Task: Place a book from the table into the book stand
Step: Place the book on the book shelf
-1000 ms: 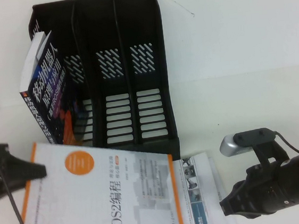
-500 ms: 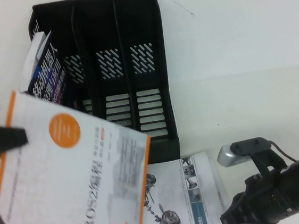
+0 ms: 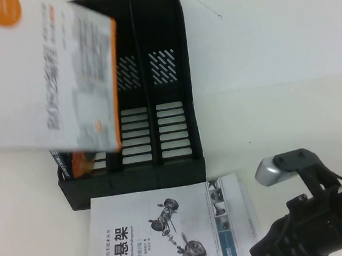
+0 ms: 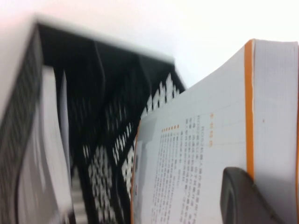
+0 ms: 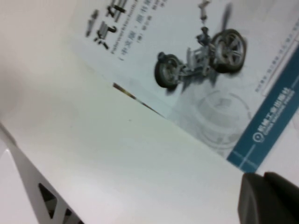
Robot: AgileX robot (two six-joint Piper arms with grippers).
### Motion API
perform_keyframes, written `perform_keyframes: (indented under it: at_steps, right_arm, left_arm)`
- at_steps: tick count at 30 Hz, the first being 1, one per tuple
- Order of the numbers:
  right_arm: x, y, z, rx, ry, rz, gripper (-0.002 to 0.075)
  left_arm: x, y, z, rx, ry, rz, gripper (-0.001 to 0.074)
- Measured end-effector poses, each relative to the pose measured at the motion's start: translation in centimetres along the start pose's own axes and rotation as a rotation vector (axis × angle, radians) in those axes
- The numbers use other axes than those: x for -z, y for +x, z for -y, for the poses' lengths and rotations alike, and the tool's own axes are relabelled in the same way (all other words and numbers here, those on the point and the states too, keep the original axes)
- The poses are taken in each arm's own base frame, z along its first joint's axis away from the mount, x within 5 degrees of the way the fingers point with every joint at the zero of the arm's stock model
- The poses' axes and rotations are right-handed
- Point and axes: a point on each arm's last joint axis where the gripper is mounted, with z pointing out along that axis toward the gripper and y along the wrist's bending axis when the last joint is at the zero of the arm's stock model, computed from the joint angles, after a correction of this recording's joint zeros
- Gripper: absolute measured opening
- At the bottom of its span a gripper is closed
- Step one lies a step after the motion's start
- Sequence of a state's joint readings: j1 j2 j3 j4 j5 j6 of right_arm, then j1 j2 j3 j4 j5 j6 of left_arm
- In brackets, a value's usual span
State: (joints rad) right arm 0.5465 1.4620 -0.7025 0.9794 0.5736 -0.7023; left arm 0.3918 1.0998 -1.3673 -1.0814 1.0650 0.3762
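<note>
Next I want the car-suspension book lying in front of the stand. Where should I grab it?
The suspension book lies flat, cover up, so probably take its right edge, coming in low from the right; the right gripper hangs just beside that edge. The left gripper is up by the book stand, clamped on the ROS2 book.

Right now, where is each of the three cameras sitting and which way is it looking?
High: raised, looking down at the table, book stand; right gripper shows.
Left wrist: near the lifted book, facing the stand; one finger of left gripper shows.
Right wrist: low over the suspension book, finger at edge.
High and left wrist share book, stand.
</note>
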Motion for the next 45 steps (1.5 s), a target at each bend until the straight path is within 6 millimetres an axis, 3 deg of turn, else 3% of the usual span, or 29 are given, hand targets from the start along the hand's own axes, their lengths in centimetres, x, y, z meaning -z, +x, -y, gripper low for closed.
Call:
perform_keyframes:
  at_steps: [8,13,21,26,35,45]
  right_arm:
    - [1.1,0.1,-0.8,0.012,-0.025,0.02,0.0004]
    - [1.1,0.3,-1.0,0.004,-0.044,-0.003,0.0004]
    - [1.1,0.3,-1.0,0.005,-0.047,-0.009,0.0004]
    - [1.1,0.4,-1.0,0.003,-0.048,-0.012,0.0004]
    - [1.1,0.4,-1.1,0.003,-0.05,-0.019,0.0004]
    - [1.1,0.3,-1.0,0.002,-0.043,-0.01,0.0004]
  left_arm:
    - [-2.6,-5.9,0.3,-0.022,0.046,0.061,0.0106]
    - [-5.2,-7.4,1.4,-0.05,0.029,0.042,0.0106]
    - [-10.5,-5.8,2.1,-0.088,-0.096,-0.087,0.0106]
    - [-13.5,-4.7,1.4,-0.064,-0.177,-0.127,0.0105]
    - [-16.4,-3.2,-0.1,-0.076,-0.345,-0.183,0.0105]
    - [-16.8,-2.8,-0.1,-0.035,-0.35,-0.2,0.0104]
